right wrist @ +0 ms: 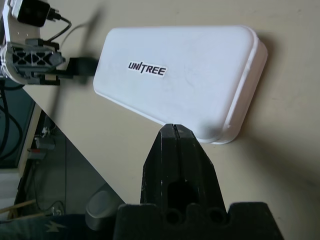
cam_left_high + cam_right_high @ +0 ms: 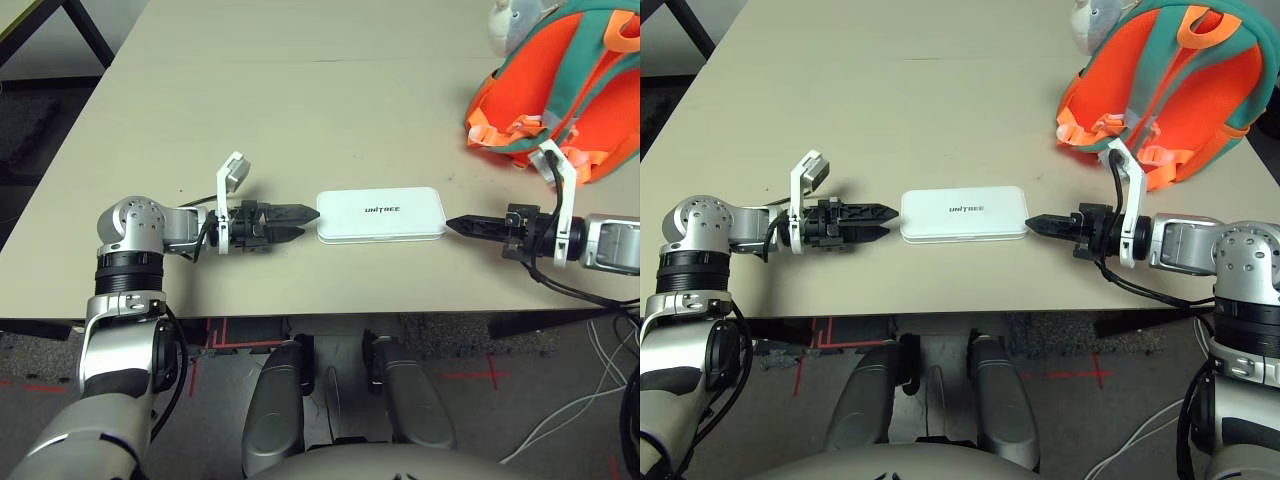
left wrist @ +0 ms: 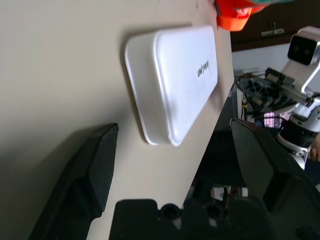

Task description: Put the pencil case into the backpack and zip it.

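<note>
The pencil case (image 2: 381, 215) is seen lying flat on the bench (image 2: 300, 100), near its front edge, lid and "UNITREE" lettering facing up, long sides parallel to that edge. It is flanked by both grippers at bench height. The left gripper (image 2: 298, 223) is pointed at the case's left short end, its fingers spread, tips just beside the case; no contact can be confirmed from the head views. In the left wrist view the two fingers (image 3: 90, 170) are shown wide apart with the case's end lying ahead between them, apart from both. The right gripper (image 2: 458, 225) is pointed at the right short end; in the right wrist view its fingers (image 1: 175, 155) are pressed together into a single wedge, the tip at the case's rim, nothing pinched. The backpack (image 2: 560, 85) is found lying at the far right of the bench, well apart from the case, orange mesh and teal straps up. A grey plush toy (image 2: 512, 22) is noted at its far side.
</note>
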Action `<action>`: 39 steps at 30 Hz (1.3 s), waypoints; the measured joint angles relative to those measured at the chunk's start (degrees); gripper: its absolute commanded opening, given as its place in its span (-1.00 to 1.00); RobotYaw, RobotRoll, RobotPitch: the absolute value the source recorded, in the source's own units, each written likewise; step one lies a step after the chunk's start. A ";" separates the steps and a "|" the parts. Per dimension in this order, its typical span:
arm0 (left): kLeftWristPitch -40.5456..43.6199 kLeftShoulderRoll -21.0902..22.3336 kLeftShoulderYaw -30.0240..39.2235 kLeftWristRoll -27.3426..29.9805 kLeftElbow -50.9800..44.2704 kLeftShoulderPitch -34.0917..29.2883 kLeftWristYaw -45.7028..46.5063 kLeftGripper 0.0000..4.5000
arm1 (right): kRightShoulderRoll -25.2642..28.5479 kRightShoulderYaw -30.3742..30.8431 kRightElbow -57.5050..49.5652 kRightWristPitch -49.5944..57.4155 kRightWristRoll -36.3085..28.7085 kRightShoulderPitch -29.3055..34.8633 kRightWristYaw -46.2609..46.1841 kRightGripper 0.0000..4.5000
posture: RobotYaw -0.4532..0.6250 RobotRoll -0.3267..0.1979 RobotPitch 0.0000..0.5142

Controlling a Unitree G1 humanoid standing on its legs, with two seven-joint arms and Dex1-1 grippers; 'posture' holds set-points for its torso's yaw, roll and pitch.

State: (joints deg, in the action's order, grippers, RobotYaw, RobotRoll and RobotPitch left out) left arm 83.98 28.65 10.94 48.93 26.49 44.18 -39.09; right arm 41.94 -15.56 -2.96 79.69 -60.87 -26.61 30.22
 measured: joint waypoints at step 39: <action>1.33 -4.69 -3.14 -3.52 -1.15 3.23 -6.20 1.00 | 6.29 5.14 -1.60 1.72 11.27 -4.34 2.66 -0.99 | -0.16 0.25 0.24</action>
State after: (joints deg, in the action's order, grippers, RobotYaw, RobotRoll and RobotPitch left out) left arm 85.31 23.96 7.79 45.41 25.34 47.40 -45.30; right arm 48.23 -10.42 -4.56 81.41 -49.60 -30.95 32.87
